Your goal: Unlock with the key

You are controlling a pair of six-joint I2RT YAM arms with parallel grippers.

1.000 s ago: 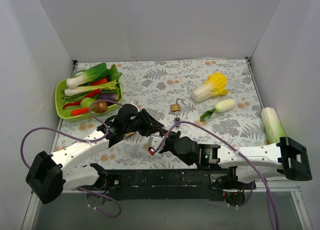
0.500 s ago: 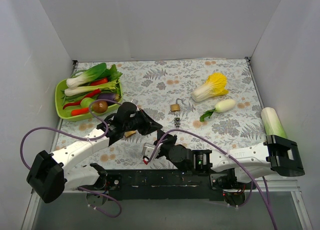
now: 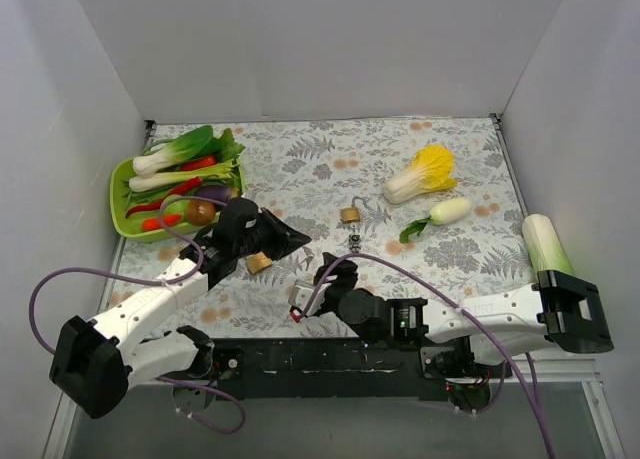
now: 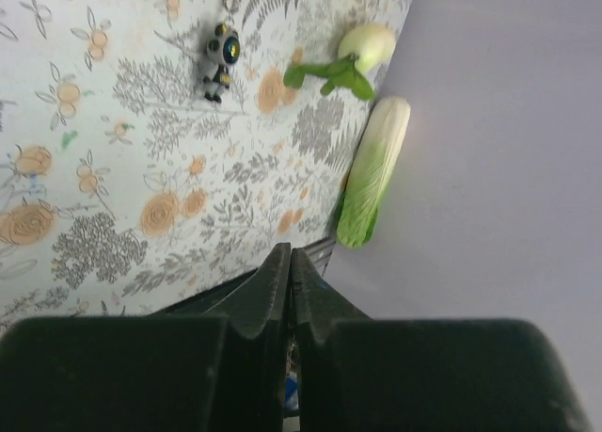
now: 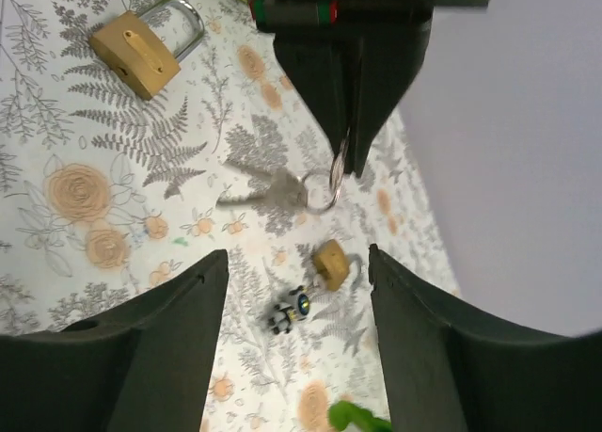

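- Right wrist view: the right hand (image 5: 298,259) is spread wide, its two matte black fingers far apart with nothing between them.
- Ahead of that hand, past the spread fingers, a small robot figure lies flat on the bench (image 5: 56,291). It is tiny, with a black head bearing a round blue-and-yellow spot, and it sits just beside the far padlock (image 5: 331,263), a small brass block.
- The near padlock (image 5: 136,54) has a squarish brass body and a curved silvery shackle. It lies off to one side of the left hand (image 5: 346,164), not touching it.
- The left hand's tapered black fingers are pressed together. Only this view shows a thin silvery ring (image 5: 324,192) at their tips, and I cannot tell whether it is pinched.
- The left wrist view shows those fingers meeting along a hairline seam, with the small robot figure well ahead of them on the fern-and-flower printed cloth.
- That view also shows a long pale-green cabbage (image 4: 372,173), smooth and tapered, lying ahead along the wall.
- The top external view shows the lime-green tray (image 3: 118,194) of glossy vegetables, out beyond the left hand's outer side.
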